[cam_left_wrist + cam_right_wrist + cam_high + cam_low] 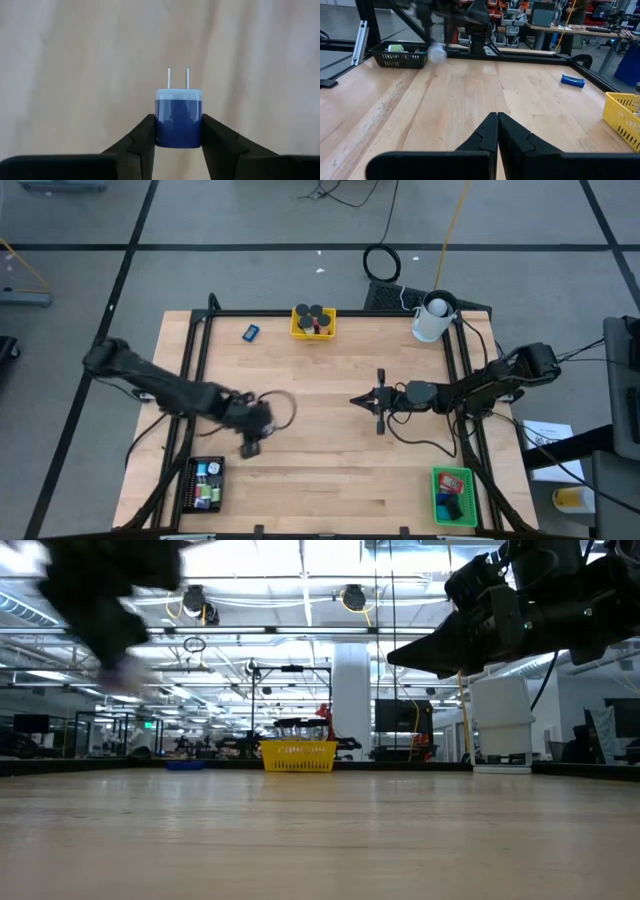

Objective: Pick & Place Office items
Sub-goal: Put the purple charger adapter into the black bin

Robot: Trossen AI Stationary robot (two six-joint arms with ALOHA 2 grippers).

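The table (330,470) was pale wood planking inside a black frame, standing on a grey floor crossed by dark lines. Seen level from the tabletop, the room behind was a big hall with rows of ceiling lights, a white column and distant workbenches.

Three mesh trays sat on the wood: one yellow tray (300,332) at 12 o'clock on the far edge, one black tray (187,485) toward 8 o'clock, one green tray (437,480) toward 4 o'clock. One white cup (430,320) stood near 1 o'clock by the far edge. A single small blue item (251,332) lay flat on the wood at 11 o'clock, just beside the yellow tray but apart from it. The trays held several small pieces each, too small to count.

The left gripper (252,442) hung over the wood at about 8 o'clock from the table's middle, near the black tray. Its fingers (142,137) were closed against the sides of one blue charger plug (178,120), which had a pale top and two metal prongs pointing away from the wrist.

The right gripper (362,399) was at about 3 o'clock from the centre, raised clear of the table, its fingers (487,132) pressed together with nothing between them.
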